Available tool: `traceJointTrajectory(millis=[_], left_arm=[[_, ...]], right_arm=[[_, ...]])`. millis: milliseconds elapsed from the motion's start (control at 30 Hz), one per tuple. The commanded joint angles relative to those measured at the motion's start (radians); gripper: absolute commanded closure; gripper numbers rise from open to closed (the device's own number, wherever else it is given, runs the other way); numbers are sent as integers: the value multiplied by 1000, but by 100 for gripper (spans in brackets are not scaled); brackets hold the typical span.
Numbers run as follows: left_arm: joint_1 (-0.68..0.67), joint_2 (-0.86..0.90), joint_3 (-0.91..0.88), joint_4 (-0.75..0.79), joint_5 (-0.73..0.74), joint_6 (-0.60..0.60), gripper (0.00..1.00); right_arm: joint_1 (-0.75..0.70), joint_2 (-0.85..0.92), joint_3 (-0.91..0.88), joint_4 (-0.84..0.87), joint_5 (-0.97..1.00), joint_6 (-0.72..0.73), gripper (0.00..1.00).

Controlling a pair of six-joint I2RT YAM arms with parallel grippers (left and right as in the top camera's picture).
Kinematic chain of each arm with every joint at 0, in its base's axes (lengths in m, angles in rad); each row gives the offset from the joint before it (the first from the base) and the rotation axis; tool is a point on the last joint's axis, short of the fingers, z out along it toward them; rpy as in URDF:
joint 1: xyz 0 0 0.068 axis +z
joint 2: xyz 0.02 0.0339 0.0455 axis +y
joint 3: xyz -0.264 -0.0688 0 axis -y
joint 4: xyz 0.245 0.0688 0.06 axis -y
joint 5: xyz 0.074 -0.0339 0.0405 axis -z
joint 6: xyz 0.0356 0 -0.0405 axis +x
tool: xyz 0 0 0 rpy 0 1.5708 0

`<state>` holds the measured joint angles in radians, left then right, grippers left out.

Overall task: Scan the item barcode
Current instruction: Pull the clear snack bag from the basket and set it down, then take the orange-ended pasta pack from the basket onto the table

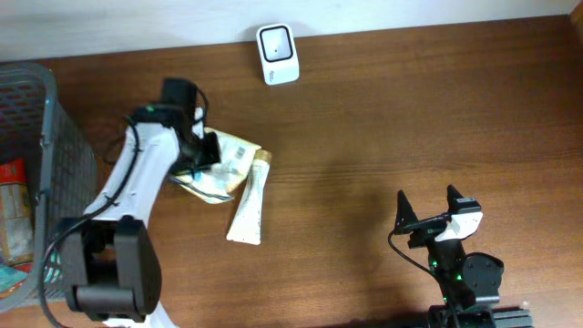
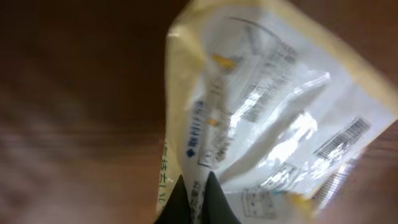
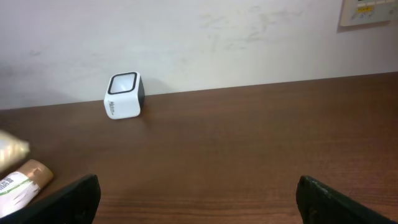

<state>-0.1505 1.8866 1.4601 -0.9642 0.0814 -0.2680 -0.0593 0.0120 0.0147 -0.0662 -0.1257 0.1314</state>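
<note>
My left gripper is shut on the edge of a pale yellow and white plastic packet, left of the table's middle. In the left wrist view the packet's printed side shows, with a barcode near its right corner. The white scanner with a dark window stands at the back edge by the wall. My right gripper rests open at the front right, far from the packet, with nothing between its fingers.
A cream tube with a tan cap lies just right of the packet. A grey wire basket with packaged goods stands at the far left edge. Bare wood lies between the tube and my right arm.
</note>
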Motion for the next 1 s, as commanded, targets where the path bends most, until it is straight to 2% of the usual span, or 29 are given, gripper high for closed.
traceJointTrajectory(millis=[0,33,133,167,200,233,300,333,400,467,500,533,667,733,800,900,933,967], left_arm=[[-51,-29,-80,53,3,-57,12],[-61,-30,-76,67,2,-56,0],[-34,-69,138,-18,-138,-41,1],[-1,-110,323,-97,-194,13,1],[24,-129,416,-137,-230,16,1],[90,-161,556,-206,-301,20,1],[193,-198,634,-251,-357,39,1],[315,-227,638,-277,-368,68,1],[499,-224,608,-293,-367,71,1],[658,-224,473,-225,-367,77,1],[701,-224,382,-158,-365,92,1],[732,-224,233,-13,-334,179,0],[801,-171,1,322,-293,381,0],[864,-68,0,344,-279,455,0],[894,14,0,365,-260,465,2],[895,97,0,377,-231,473,11],[895,119,0,377,-231,473,16],[896,160,0,377,-240,476,25]], right_arm=[[-7,-6,-9,0,-10,0,1],[-7,-6,-9,0,-10,0,1],[-7,-6,-9,0,-10,0,2],[-7,-6,-9,0,-10,0,1],[-6,-6,-9,0,-10,-1,1],[-6,-6,-9,0,-10,-1,1],[-7,-6,-9,0,-10,0,1],[-7,-6,-9,0,-10,0,1],[-7,-6,-9,0,-10,0,1],[-7,-6,-9,0,-10,0,1],[-7,-6,-9,0,-10,0,1],[-7,-6,-9,0,-10,0,1],[-7,-6,-9,0,-10,0,1],[-7,-6,-9,0,-10,0,1],[-7,-6,-9,0,-10,0,1],[-7,-6,-9,0,-10,0,1],[-7,-6,-9,0,-10,0,1],[-6,-6,-9,0,-10,0,1]])
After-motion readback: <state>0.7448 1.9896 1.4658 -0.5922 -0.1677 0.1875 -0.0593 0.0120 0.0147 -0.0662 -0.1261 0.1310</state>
